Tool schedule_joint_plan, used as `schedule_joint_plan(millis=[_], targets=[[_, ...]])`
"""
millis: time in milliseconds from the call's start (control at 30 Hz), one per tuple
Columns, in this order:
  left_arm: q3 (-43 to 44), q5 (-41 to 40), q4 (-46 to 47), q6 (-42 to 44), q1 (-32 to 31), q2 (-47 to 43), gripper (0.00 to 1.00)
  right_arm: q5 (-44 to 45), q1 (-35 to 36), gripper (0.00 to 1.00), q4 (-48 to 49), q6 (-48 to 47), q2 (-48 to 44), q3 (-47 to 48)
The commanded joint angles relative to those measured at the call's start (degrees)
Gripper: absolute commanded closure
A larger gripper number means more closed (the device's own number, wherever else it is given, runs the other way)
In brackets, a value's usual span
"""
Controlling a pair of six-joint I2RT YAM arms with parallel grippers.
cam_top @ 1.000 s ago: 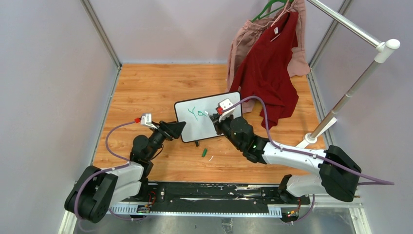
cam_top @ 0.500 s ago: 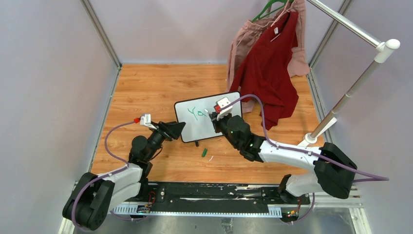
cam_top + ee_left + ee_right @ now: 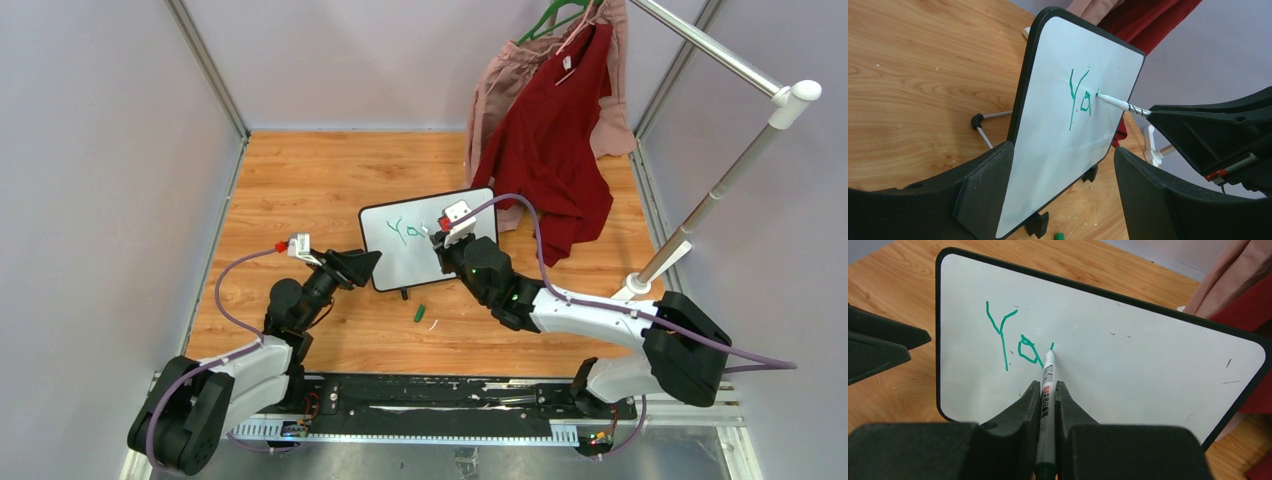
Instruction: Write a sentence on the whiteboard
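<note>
The whiteboard point(image 3: 400, 262) stands tilted on its little feet on the wooden table. Green lettering of the sentence point(image 3: 1013, 342) reads "Ya", with a short fresh stroke to its right. My right gripper point(image 3: 1048, 385) is shut on a white marker point(image 3: 1047, 395), whose green tip touches the board just right of the "a". My left gripper point(image 3: 1063, 150) is open, with nothing between its fingers, beside the whiteboard's point(image 3: 1048, 125) left edge. The board edge lies beyond the fingertips. The marker point(image 3: 1120, 104) shows pressed on the lettering point(image 3: 1079, 97).
A green marker cap point(image 3: 421, 313) lies on the table in front of the board. A red garment point(image 3: 555, 150) and a pink one point(image 3: 500, 80) hang behind the board from a rack, whose pole point(image 3: 720, 190) slants down to a white base point(image 3: 640, 285). Grey walls enclose the table.
My right gripper has shifted slightly left with the marker and a small stroke has appeared after the "a". The left arm and the board have stayed put.
</note>
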Motion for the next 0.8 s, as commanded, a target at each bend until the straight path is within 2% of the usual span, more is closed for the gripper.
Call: schedule_joint_plan(millis=[0, 300, 767], targets=[[-2.5, 0.7, 0.9, 1.1, 0.5, -0.8, 0.22, 1.2, 0.8, 1.00, -0.7, 0.2, -0.4, 1.5], [-2.5, 0.6, 0.2, 1.3, 0.5, -1.2, 0.23, 1.4, 0.8, 1.00, -1.9, 0.7, -1.7, 0.1], [-3.1, 0.8, 2.3, 1.2, 0.5, 2.2, 0.32, 1.3, 0.8, 1.00, -3.1, 1.1, -2.3, -0.5]])
